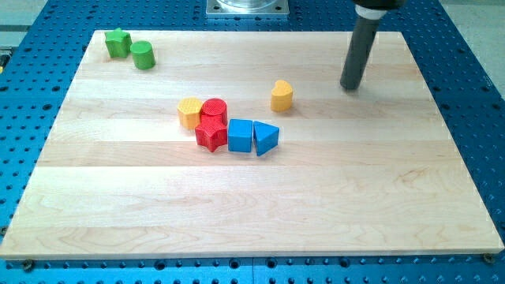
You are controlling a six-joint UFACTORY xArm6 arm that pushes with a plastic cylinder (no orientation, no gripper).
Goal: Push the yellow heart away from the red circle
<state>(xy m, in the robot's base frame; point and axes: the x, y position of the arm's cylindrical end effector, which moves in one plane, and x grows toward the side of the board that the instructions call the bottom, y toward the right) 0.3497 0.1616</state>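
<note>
No text, label, brand, number or sign could be read anywhere in the camera view. The pale wooden board [252, 205], the coloured blocks on it and the blue perforated table [465, 87] around it all showed plain, unmarked surfaces.

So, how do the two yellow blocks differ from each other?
The yellow heart stands alone, apart from every other block; the yellow hexagon touches the red circle in the central cluster. The heart has a rounded outline with a point; the hexagon has flat sides. The heart lies closer to my tip, which is to its right in the view, not touching it. Both share the same yellow colour and similar size.
</note>
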